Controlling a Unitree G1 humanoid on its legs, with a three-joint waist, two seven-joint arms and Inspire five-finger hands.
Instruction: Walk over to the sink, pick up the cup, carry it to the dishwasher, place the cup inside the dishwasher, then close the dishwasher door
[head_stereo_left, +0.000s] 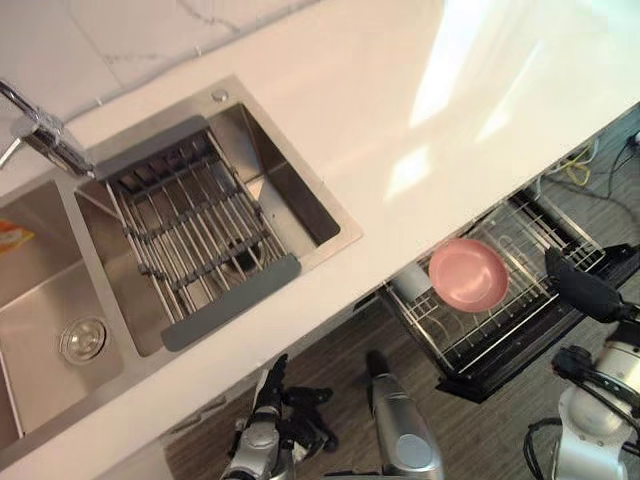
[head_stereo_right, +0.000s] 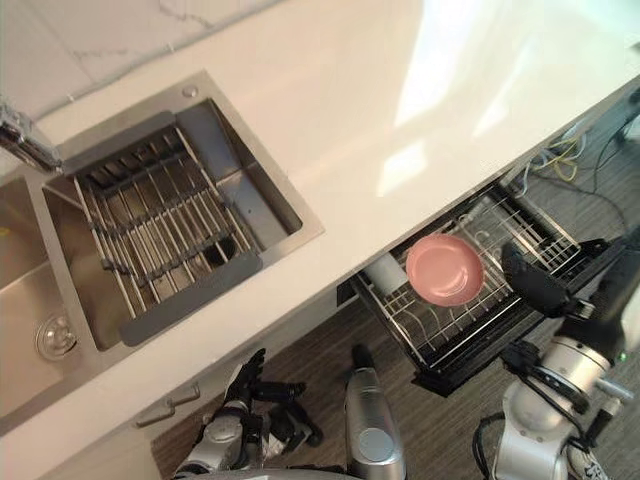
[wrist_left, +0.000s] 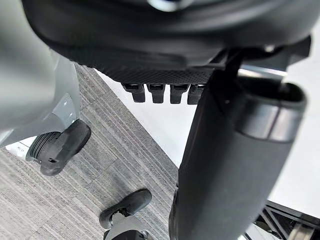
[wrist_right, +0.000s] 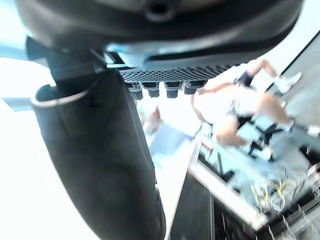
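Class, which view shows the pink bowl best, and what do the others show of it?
Right eye view: the bowl lies whole, with most of the rack around it. The left eye view shows it whole too, with at least as much rack. The wrist views are no help for it.

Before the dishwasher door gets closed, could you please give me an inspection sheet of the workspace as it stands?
Surface: white countertop with a steel double sink set in it.
Job's things: dishwasher rack pulled out under the counter; what looks like the white cup sits in it beside a pink bowl.
Clutter: drying rack across the right basin; orange item in the left basin.
Hands: left hand open, holding nothing, low before the counter; right hand open, holding nothing, beside the rack.
Cables: yellow and pale cables on the floor.
Surroundings: faucet; grey plank floor.
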